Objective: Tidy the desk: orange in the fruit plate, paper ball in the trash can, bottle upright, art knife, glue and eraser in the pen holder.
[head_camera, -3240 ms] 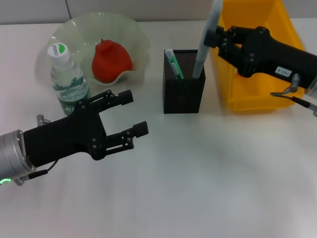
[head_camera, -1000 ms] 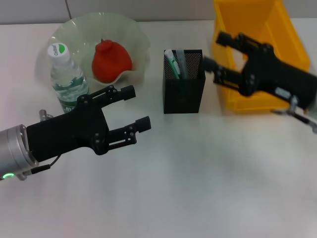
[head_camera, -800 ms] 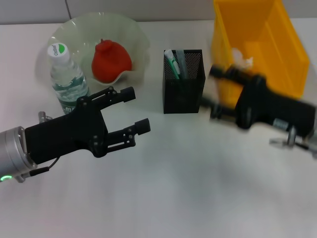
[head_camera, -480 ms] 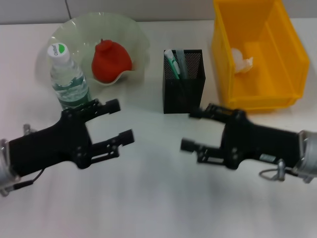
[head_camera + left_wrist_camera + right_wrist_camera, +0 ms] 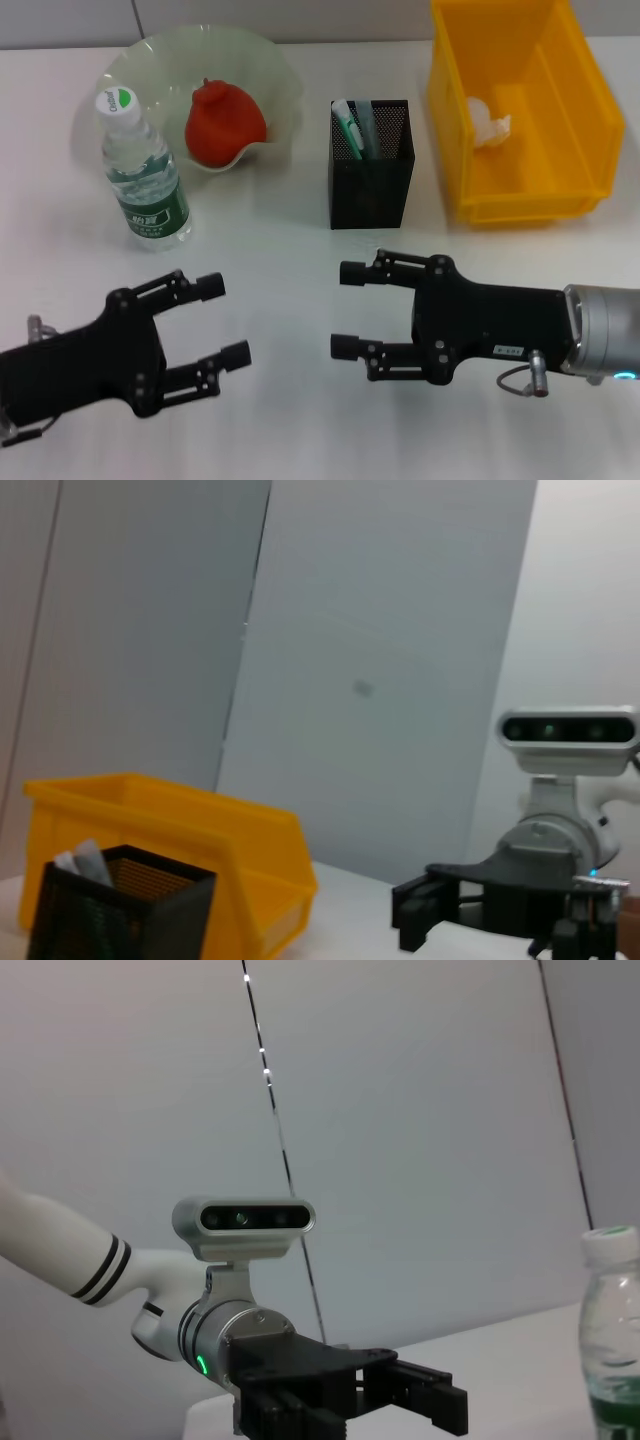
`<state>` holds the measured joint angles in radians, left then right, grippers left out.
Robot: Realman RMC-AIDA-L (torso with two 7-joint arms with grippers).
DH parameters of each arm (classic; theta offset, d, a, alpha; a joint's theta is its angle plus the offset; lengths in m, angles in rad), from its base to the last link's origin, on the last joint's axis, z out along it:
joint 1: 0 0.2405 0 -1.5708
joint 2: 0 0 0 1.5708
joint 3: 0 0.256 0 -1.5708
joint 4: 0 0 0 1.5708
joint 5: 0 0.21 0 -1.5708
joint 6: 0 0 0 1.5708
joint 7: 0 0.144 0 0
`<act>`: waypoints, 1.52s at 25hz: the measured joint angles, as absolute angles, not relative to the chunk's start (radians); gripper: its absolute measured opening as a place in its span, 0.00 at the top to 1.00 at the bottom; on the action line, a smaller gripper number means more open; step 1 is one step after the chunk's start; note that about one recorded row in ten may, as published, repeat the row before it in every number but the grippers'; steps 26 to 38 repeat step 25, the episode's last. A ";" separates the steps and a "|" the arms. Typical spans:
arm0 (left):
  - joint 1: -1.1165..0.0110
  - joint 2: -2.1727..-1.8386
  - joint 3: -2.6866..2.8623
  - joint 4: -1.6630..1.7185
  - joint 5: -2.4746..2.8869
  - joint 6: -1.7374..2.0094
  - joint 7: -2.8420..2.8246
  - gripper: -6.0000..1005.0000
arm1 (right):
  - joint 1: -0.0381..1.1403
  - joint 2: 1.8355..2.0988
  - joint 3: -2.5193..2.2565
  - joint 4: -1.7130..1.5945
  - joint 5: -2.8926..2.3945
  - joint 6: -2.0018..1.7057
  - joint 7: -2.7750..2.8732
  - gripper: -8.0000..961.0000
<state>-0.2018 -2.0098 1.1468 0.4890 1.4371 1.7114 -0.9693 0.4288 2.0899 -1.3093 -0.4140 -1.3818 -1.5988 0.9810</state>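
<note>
In the lower left of the head view the black left gripper (image 5: 222,318) hovers over the white counter (image 5: 300,430) with its fingers spread apart and nothing between them; in the lower right the black right gripper (image 5: 347,309) faces it, fingers likewise apart and empty. Farther up on the left, the clear plastic water bottle with a green label and white cap (image 5: 141,172) stands upright on the counter, just in front of the pale green wavy-rimmed fruit plate (image 5: 270,70), which holds the orange-red round fruit (image 5: 224,121). In the upper middle stands the black mesh pen holder (image 5: 370,178), with green-and-white items sticking up inside. At the upper right, the yellow plastic bin (image 5: 520,190) contains the white crumpled paper ball (image 5: 487,122).
</note>
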 joint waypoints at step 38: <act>-0.180 -2.011 1.144 0.480 1.434 1.732 -0.968 0.22 | 0.429 2.092 -1.307 -0.345 -1.369 -1.598 0.982 0.21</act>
